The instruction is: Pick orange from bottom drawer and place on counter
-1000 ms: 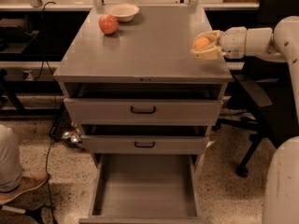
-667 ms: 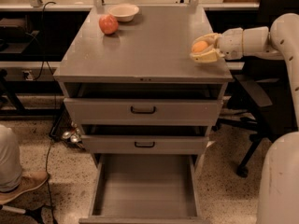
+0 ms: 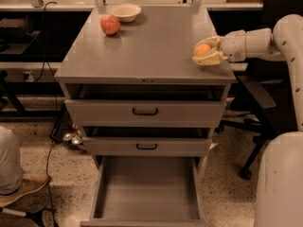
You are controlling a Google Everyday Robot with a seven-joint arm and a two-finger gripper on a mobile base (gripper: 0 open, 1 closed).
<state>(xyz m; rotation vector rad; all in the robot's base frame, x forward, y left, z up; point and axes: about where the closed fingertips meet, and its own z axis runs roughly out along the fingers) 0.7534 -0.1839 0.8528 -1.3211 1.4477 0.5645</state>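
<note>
The orange (image 3: pixel 202 49) is held between the pale fingers of my gripper (image 3: pixel 206 52), low over the right edge of the grey counter (image 3: pixel 147 46). I cannot tell whether it touches the counter. The white arm reaches in from the right. The bottom drawer (image 3: pixel 147 193) is pulled fully out below and its flat grey floor shows nothing in it.
A reddish apple-like fruit (image 3: pixel 110 24) and a white bowl (image 3: pixel 125 12) sit at the counter's back left. The two upper drawers (image 3: pixel 145 111) with black handles stand slightly ajar. A black chair (image 3: pixel 265 122) is at the right. A person's leg and shoe (image 3: pixel 14 174) are at the lower left.
The gripper with the orange has shifted very slightly down over the counter's right edge. Nothing else has moved.
</note>
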